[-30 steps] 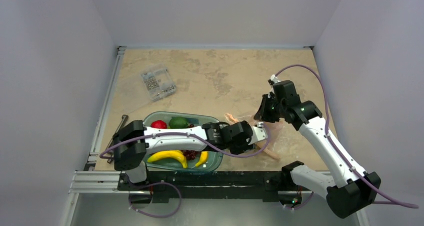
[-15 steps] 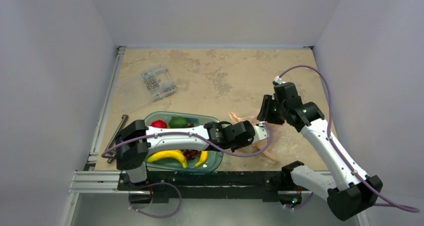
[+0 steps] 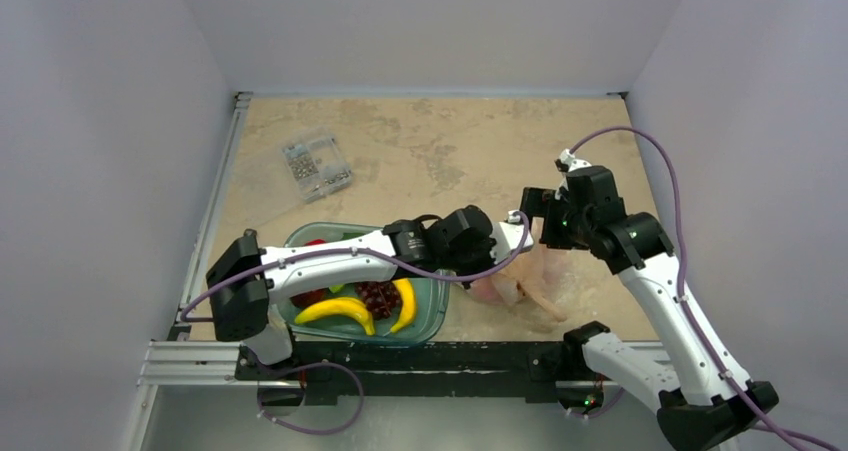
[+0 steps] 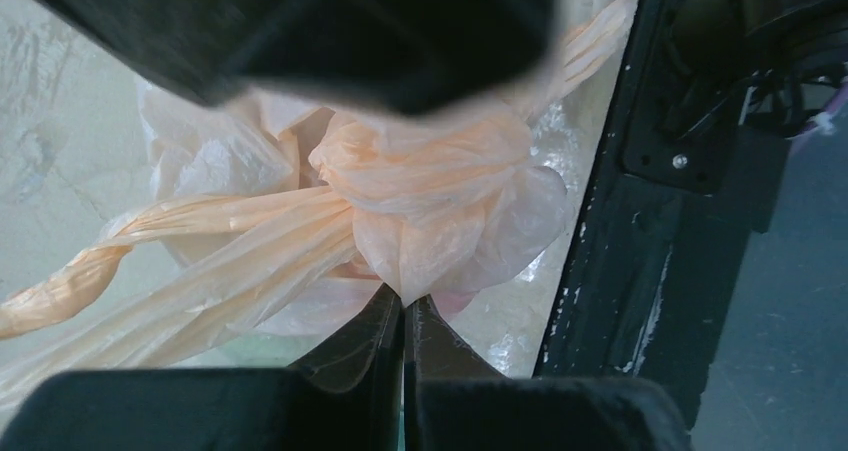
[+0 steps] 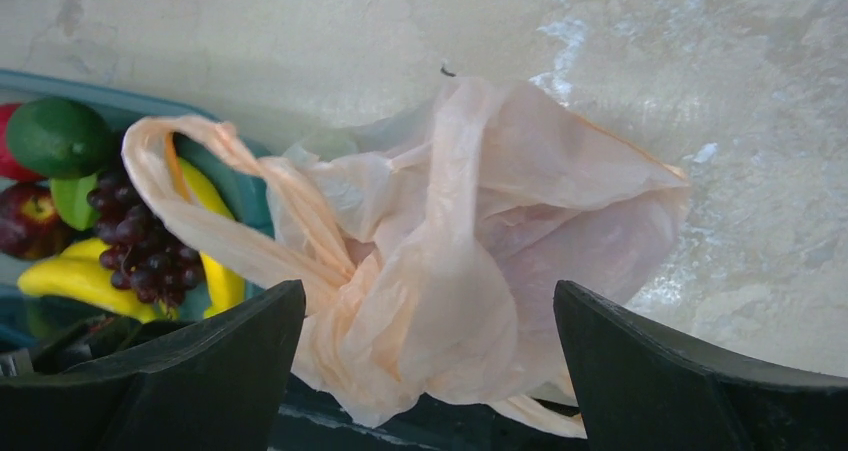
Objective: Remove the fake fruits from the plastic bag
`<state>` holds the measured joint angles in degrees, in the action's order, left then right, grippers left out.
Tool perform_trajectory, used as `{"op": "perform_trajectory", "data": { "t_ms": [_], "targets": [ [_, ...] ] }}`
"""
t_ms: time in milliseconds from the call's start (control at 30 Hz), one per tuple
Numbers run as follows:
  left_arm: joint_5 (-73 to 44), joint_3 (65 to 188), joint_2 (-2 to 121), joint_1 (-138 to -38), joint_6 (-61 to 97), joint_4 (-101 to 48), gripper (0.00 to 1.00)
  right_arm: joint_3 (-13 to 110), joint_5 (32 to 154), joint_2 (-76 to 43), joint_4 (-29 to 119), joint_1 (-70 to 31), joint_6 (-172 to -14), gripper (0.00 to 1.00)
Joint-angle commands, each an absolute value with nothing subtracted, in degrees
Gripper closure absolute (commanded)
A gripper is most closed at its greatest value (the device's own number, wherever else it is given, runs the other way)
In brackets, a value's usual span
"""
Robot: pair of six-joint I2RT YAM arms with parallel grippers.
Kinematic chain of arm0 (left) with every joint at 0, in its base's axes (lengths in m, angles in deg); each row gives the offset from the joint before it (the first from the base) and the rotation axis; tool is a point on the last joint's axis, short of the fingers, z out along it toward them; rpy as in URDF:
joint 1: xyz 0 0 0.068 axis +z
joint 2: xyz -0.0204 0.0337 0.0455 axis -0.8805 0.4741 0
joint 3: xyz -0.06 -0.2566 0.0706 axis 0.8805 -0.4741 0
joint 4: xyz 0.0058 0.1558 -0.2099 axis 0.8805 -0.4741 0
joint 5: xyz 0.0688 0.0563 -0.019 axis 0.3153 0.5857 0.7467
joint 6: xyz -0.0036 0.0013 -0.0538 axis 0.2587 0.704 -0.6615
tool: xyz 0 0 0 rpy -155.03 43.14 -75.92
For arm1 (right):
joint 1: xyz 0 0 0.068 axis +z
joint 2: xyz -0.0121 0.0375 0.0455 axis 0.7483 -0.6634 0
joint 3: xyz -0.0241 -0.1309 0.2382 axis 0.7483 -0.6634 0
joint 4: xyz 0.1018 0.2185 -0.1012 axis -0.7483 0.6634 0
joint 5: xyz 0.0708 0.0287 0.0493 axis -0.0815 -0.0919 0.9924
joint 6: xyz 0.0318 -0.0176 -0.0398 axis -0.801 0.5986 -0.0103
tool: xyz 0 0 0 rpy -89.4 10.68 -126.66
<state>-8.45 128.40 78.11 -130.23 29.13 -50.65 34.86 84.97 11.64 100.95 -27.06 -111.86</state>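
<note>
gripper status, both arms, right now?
Left gripper: closed, pinching the plastic bag.
Right gripper: open, gripping nothing.

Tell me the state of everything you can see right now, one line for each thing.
plastic bag: crumpled, pinched by the left gripper.
left gripper: shut on the bag.
right gripper: open, holding nothing.
teal tray: upright, holding fruit.
bananas: lying in the tray.
grape bunch: in the tray.
green ball: in the tray.
small parts box: flat on the table, away from both arms.
</note>
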Motion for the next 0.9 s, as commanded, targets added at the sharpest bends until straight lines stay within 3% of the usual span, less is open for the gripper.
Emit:
{"op": "perform_trajectory", "data": {
  "t_ms": [0,133,400,467,533,667,867],
  "targets": [
    [-13.00,130.30,76.78,-126.39,23.58,-50.42,1.00,34.38,101.62,11.73,101.48,-26.74,-106.30,0.08],
    [-13.29,130.49,77.17,-125.88,23.06,-50.51,1.00,31.41,103.58,11.61,100.36,-26.72,-106.20,0.21],
    [-12.81,131.36,78.18,-125.51,22.80,-51.69,1.00,28.87,94.92,11.20,102.37,-26.73,-109.98,0.21],
    [-12.34,131.52,78.03,-125.42,22.87,-51.95,1.00,27.84,93.68,11.29,102.06,-26.70,-111.27,0.26],
    [-11.97,131.39,77.48,-125.29,22.89,-51.99,1.00,26.69,94.69,10.98,101.05,-26.65,-111.56,0.41],
    [-11.48,131.29,77.04,-124.90,22.55,-51.83,1.00,25.35,94.71,9.94,96.85,-26.70,-116.65,1.00],
    [-10.38,130.66,76.94,-124.72,21.74,-51.41,1.00,31.87,73.68,6.59,93.87,-27.10,-120.95,1.00]
  ]
}}
